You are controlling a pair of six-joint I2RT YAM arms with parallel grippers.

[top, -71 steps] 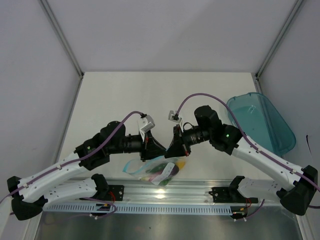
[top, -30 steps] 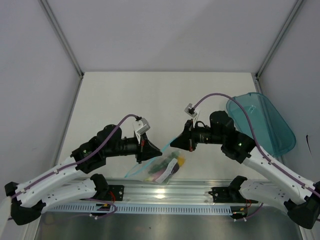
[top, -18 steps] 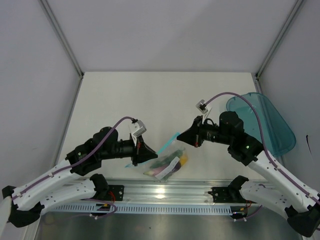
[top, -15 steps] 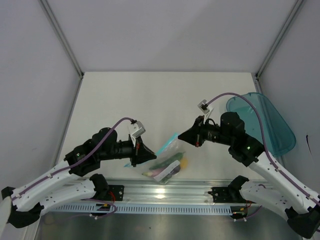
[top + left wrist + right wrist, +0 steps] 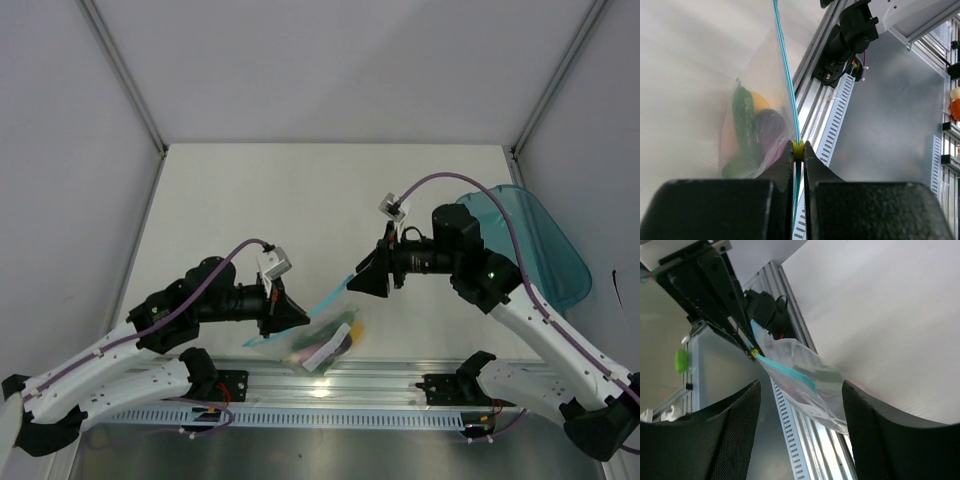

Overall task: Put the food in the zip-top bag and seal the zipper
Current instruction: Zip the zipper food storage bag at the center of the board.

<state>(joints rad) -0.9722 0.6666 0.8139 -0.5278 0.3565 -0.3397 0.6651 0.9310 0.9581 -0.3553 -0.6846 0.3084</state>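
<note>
The zip-top bag (image 5: 322, 338) hangs just over the table's near edge, with the food inside it. Through the clear plastic the left wrist view shows a green pepper (image 5: 744, 117), a yellow pepper (image 5: 760, 100) and a purple eggplant (image 5: 771, 129). My left gripper (image 5: 298, 318) is shut partway along the teal zipper (image 5: 786, 80), pinching its yellow tab (image 5: 798, 148). My right gripper (image 5: 358, 283) stands open at the zipper's right end. In the right wrist view, the bag (image 5: 807, 382) lies between its spread fingers (image 5: 735, 440), untouched.
A translucent teal tray (image 5: 530, 245) stands at the right side of the table. The aluminium rail (image 5: 330, 378) with both arm bases runs along the near edge, right under the bag. White walls close in the table at the left, right and back.
My right gripper was shut on the zipper and slid along it to the right; now it has opened and let go. The left gripper kept its grip and shifted slightly.
</note>
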